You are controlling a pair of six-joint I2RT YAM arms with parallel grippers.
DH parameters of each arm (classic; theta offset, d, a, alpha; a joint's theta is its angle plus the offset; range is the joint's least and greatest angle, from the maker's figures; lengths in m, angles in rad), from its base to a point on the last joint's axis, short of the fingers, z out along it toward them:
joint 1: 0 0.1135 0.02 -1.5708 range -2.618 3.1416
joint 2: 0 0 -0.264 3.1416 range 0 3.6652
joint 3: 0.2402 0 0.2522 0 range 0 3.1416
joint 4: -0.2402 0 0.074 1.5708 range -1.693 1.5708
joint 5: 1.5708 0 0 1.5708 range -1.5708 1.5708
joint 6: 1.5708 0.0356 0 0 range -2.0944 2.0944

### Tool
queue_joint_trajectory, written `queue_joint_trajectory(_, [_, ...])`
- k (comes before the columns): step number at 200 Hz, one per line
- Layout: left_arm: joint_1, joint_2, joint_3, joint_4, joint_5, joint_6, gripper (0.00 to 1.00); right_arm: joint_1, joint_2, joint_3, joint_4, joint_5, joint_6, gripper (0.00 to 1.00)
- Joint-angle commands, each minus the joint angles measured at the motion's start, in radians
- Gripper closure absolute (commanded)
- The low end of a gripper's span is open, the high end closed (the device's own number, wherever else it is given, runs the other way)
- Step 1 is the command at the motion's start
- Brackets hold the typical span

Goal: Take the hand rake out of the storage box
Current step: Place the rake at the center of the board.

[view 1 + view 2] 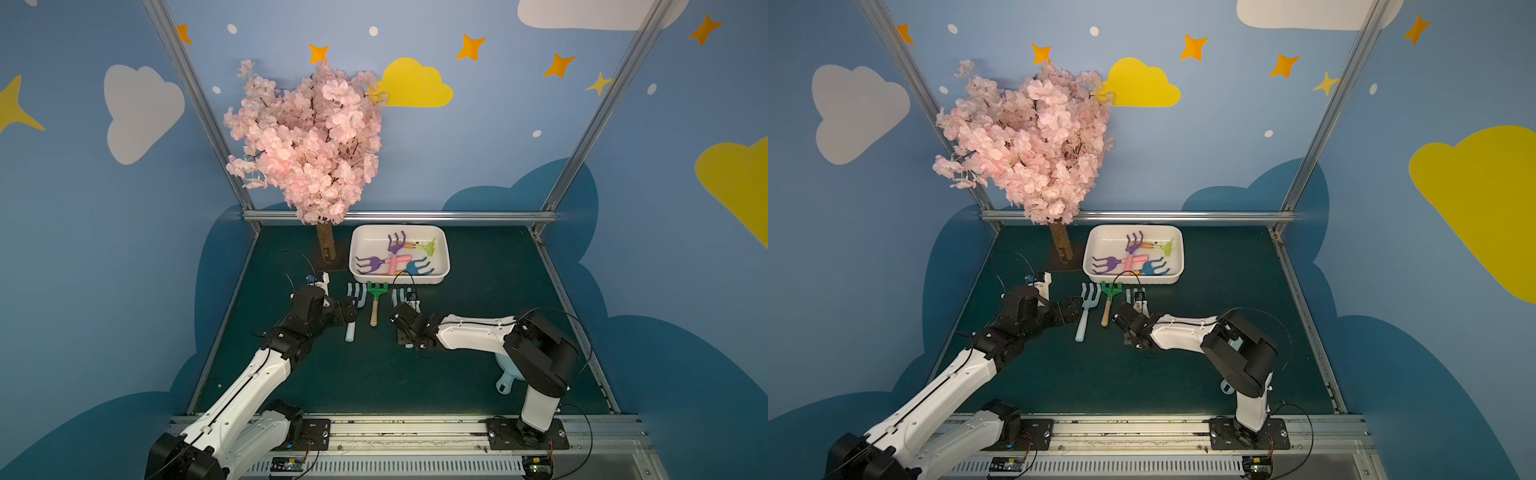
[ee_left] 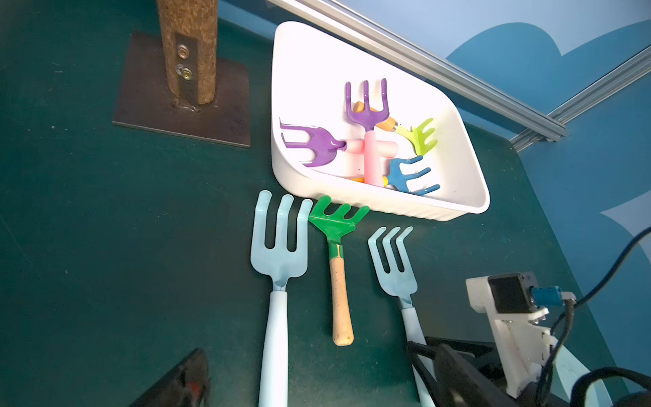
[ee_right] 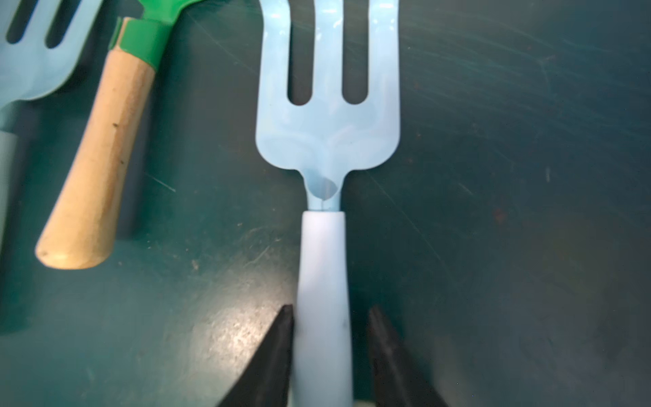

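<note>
The white storage box [image 1: 440,276] [image 2: 405,208] stands at the back of the table. Several hand rakes lie crossed inside it: two purple [image 2: 366,109] [image 2: 310,144], a blue one [image 2: 408,172] and a yellow-green one [image 2: 422,135]. In front of the box lie a pale blue rake [image 2: 278,253], a green rake [image 2: 336,225] with a wooden handle, and a second pale blue rake [image 3: 327,134]. My right gripper [image 3: 331,310] straddles that second rake's handle, open, with a gap at one finger. My left gripper [image 2: 317,380] is wide open over the first pale blue rake's handle.
A blossom tree's trunk [image 1: 326,245] stands on a dark base plate left of the box. A pale blue dish with a handle [image 1: 505,382] lies under my right arm. A metal rail [image 1: 399,216] runs along the back edge.
</note>
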Motion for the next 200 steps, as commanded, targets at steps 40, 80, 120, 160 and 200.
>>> queue_joint_trajectory(40, [0.016,-0.019,-0.025,0.011,-0.003,0.016,0.00,-0.028,0.035,0.016,0.041,-0.068,0.013,0.91])
queue_joint_trajectory(80, [0.023,-0.015,-0.037,0.039,0.006,0.013,0.00,-0.048,0.051,0.031,0.036,-0.072,0.032,0.93])
queue_joint_trajectory(120, [0.028,-0.018,-0.047,0.054,0.010,-0.006,0.00,-0.047,0.079,0.069,0.021,-0.111,0.016,0.82])
queue_joint_trajectory(160, [0.030,-0.048,-0.073,0.093,0.038,-0.022,0.00,-0.065,0.087,0.061,0.036,-0.151,0.028,0.76])
queue_joint_trajectory(200, [0.030,-0.066,-0.086,0.061,0.038,-0.020,0.00,-0.072,0.115,0.056,0.060,-0.131,0.050,0.83])
